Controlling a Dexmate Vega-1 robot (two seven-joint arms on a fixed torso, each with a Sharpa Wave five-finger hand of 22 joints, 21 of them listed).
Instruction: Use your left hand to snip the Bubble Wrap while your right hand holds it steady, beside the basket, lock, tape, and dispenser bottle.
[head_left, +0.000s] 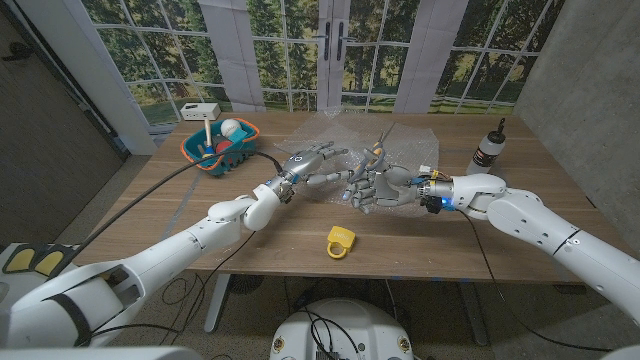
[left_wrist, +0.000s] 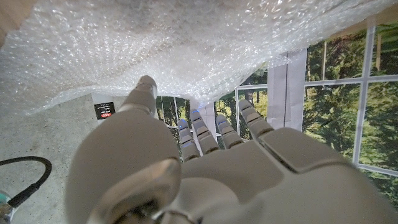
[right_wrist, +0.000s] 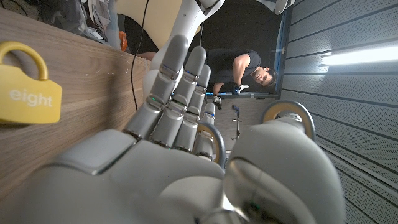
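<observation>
Oddly, the tool seems to be on the wrong side. The right hand (head_left: 378, 188) is clamped on what look like scissors (right_wrist: 290, 106), its thumb through one loop, just short of the Bubble Wrap (head_left: 350, 133), which lies spread out at the middle of the table's far half. The left hand (head_left: 316, 160) has its fingers apart and holds nothing, reaching in at the sheet's near edge; its thumb tip looks to touch the film.

I judge the cut not yet begun: this is the lining-up step. Next, the free hand needs to pin or pinch the sheet taut, and the blades must open and slide over its edge before closing.

Counting: one sheet of wrap, one pair of scissors, one blue basket (head_left: 222, 150) far left with odds and ends inside, one yellow lock (head_left: 341, 241) near the front edge, one dispenser bottle (head_left: 489, 148) far right. Tape I cannot pick out.
</observation>
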